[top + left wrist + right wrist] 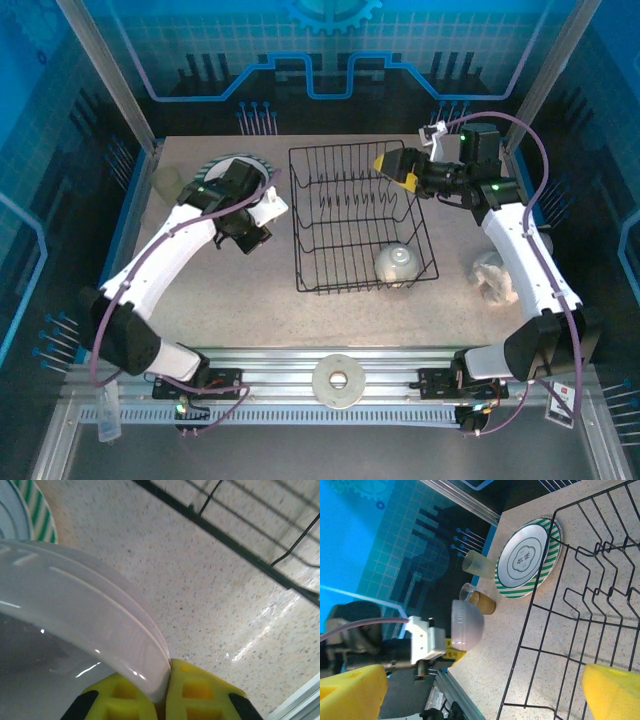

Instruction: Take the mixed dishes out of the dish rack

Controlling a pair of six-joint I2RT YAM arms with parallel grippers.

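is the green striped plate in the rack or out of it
Out: the green-and-white striped plate lies flat on the table beside the dish rack, outside its wires.

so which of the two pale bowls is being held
The bowl left of the dish rack, rim pinched in the left gripper; the other bowl sits in the rack's near right corner.

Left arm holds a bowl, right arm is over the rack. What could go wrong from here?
1. The left gripper pinches the lavender bowl only by its rim, so it could slip or tip on release, close to the brown cup.
2. The right gripper, open above the dish rack, might snag prongs reaching for the cream bowl.
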